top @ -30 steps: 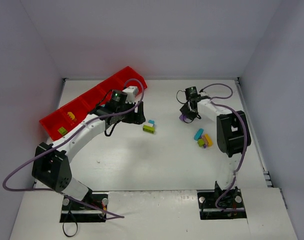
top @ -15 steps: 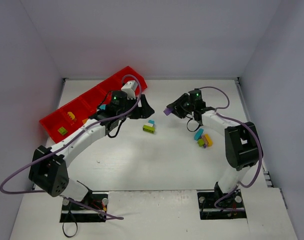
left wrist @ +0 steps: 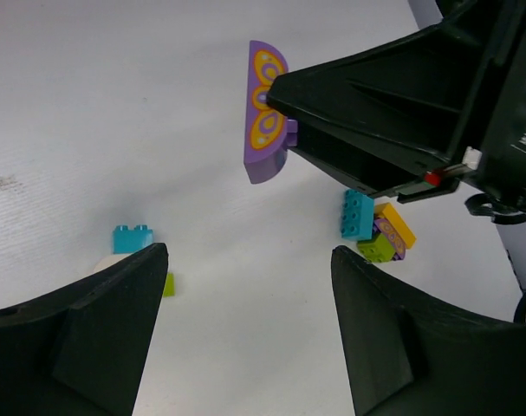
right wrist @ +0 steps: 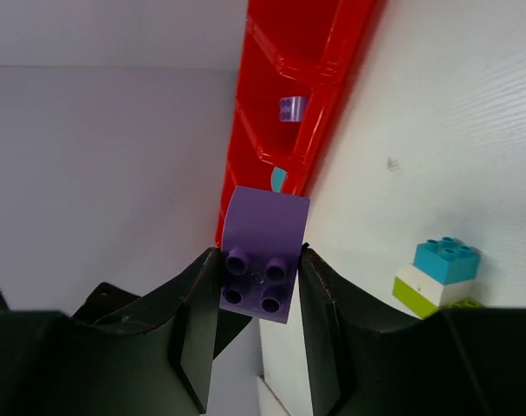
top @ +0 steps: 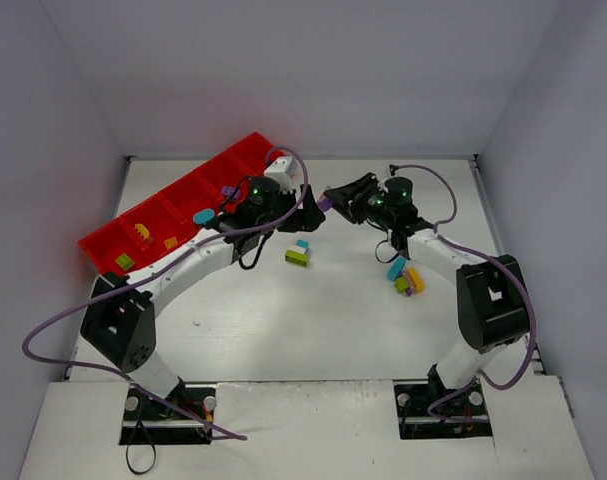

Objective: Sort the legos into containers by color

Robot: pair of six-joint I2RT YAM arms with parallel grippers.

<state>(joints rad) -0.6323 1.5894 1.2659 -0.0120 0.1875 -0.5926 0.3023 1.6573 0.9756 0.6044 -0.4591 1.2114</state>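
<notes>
My right gripper (top: 331,200) is shut on a purple brick (top: 325,203) and holds it in the air, right of the red tray (top: 245,160). The right wrist view shows the brick (right wrist: 263,260) stud side up between the fingers. My left gripper (top: 305,216) is open and empty, just below and left of that brick. The left wrist view shows the gripper (left wrist: 248,260) below the brick's orange-patterned face (left wrist: 264,113). A teal, white and green stack (top: 300,252) stands on the table. A cluster of teal, yellow, green and purple bricks (top: 406,275) lies to the right.
The tray's compartments hold a green brick (top: 125,261), yellow bricks (top: 141,232), a teal brick (top: 203,216) and a purple brick (top: 227,190). Grey walls close in the table at the back and sides. The two grippers are very close together.
My right gripper has carried the purple brick left towards the tray. My left gripper has swung right, away from the tray, and now faces the right gripper.
</notes>
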